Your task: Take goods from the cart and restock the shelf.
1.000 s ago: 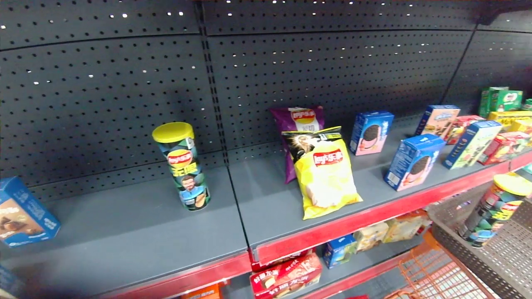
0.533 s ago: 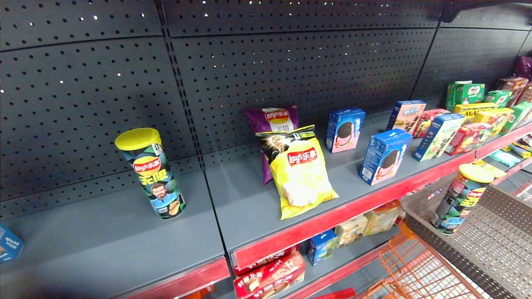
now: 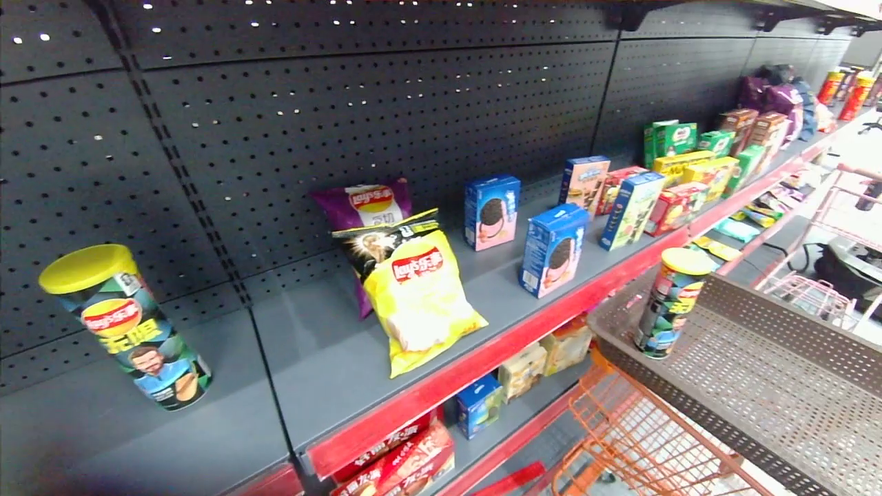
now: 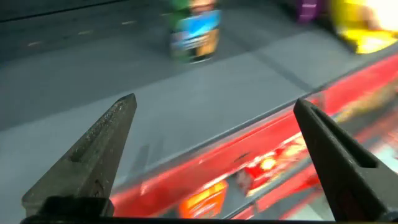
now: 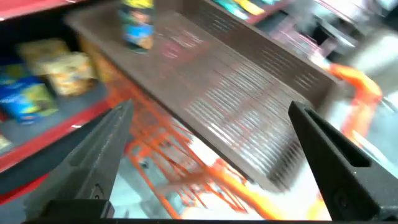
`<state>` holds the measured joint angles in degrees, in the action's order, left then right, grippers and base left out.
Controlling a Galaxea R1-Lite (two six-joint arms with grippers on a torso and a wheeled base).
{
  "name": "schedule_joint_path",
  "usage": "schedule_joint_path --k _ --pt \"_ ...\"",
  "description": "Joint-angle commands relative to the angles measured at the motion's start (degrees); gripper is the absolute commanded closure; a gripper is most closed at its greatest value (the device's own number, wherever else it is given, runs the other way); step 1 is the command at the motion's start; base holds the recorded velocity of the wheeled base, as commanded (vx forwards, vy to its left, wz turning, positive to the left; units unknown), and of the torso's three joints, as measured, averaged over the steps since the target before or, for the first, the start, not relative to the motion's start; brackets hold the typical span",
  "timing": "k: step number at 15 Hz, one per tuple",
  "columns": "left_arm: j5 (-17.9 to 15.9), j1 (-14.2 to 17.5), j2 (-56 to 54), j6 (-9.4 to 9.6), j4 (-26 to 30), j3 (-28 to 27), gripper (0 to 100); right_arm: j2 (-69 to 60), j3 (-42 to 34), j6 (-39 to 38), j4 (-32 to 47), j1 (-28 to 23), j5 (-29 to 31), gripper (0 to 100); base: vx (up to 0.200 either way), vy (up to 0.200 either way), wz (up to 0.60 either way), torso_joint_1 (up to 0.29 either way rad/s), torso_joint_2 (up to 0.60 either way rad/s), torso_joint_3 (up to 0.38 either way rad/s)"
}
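A yellow-lidded chip canister (image 3: 124,327) stands on the grey shelf (image 3: 324,372) at the left. A second, matching canister (image 3: 672,303) stands upright in the far corner of the cart's brown perforated tray (image 3: 758,372). My left gripper (image 4: 214,102) is open and empty in front of the shelf's red edge, with the shelf canister (image 4: 194,34) beyond it. My right gripper (image 5: 211,107) is open and empty above the cart tray (image 5: 236,81), well short of the cart canister (image 5: 138,25).
A yellow chip bag (image 3: 417,296) leans on a purple one (image 3: 365,207) mid-shelf. Blue cookie boxes (image 3: 551,251) and several more boxes run off to the right. Between the left canister and the bags the shelf is bare. The orange cart frame (image 3: 641,441) sits under the tray, and packed lower shelves (image 3: 482,406) lie below.
The head camera has swung to the right, so the whole picture slid left and more of the cart shows. The goods themselves have not moved.
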<state>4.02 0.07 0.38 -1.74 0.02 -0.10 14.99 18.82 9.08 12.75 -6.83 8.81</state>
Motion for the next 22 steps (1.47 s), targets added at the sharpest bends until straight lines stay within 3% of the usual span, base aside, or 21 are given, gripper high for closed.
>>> schedule_joint_path --k 1,5,12,15,20,22 --pt "0.02 0.01 -0.03 -0.01 -0.02 0.01 0 -0.23 -0.28 0.06 0.08 -0.29 0.06 0 0.000 0.000 0.00 0.000 0.00 0.000" --pt "0.02 0.01 -0.03 -0.01 -0.02 0.01 0 0.12 -0.72 -0.03 0.08 -1.35 -0.11 0 0.000 0.000 0.00 0.000 0.00 0.000" --pt "0.02 0.01 -0.03 -0.01 -0.02 0.01 0 6.45 -2.91 -1.08 -3.17 -10.14 -0.02 0 0.000 0.000 0.00 0.000 0.00 0.000" --pt "0.02 0.01 -0.03 -0.01 -0.02 0.01 0 13.04 -2.83 -1.08 -11.26 -8.11 0.06 0 0.000 0.000 0.00 0.000 0.00 0.000" --pt "0.02 0.01 -0.03 -0.01 -0.02 0.01 0 16.91 -2.74 -1.00 -11.78 -6.62 -0.11 0 0.000 0.000 0.00 0.000 0.00 0.000" --pt "0.02 0.01 -0.03 -0.01 -0.02 0.01 0 21.22 -2.91 -1.35 -16.18 -6.01 -0.11 0 0.000 0.000 0.00 0.000 0.00 0.000"
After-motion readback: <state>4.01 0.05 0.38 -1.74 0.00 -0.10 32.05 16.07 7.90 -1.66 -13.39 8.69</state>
